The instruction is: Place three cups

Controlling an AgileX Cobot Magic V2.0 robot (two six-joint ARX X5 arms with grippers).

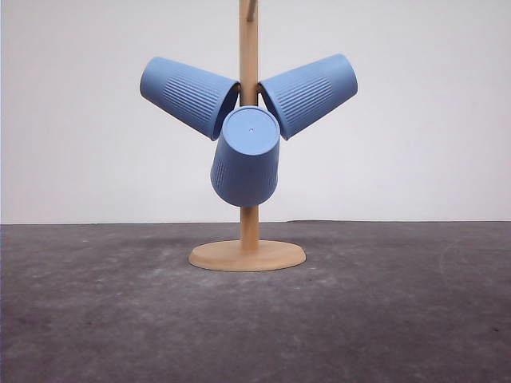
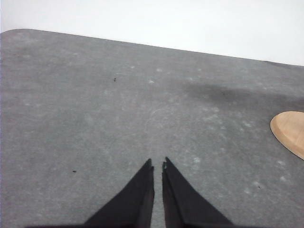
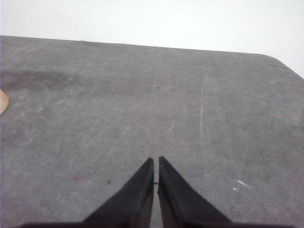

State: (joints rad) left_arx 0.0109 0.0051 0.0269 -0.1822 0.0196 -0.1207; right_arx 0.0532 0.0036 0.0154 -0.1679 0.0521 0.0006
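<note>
**Three blue cups hang on the wooden stand while both grippers sit closed over the mat**

In your front view, the wooden cup stand (image 1: 248, 199) rises from its round base (image 1: 247, 256) at the middle of the grey table mat (image 1: 96, 319), with all three cups hung on its pole. The left cup (image 1: 188, 96) points out toward 10 o'clock from the pole, base outward, rim against the pole. The right cup (image 1: 310, 94) mirrors it toward 2 o'clock. The front cup (image 1: 247, 157) hangs just below the other two, tilted so its smooth flat base faces you and its rim drops toward 6 o'clock; it covers part of the pole. The pegs that carry them are hidden, so you cannot tell how deep each cup sits.

In your left wrist view, the left gripper (image 2: 157, 164) hovers over bare mat with its black fingers together, only a hairline gap between the tips, holding nothing. An edge of the stand's base (image 2: 290, 133) shows off to one side, well apart from the fingertips.

In your right wrist view, the right gripper (image 3: 156, 161) is likewise closed and empty above the scuffed mat.
</note>
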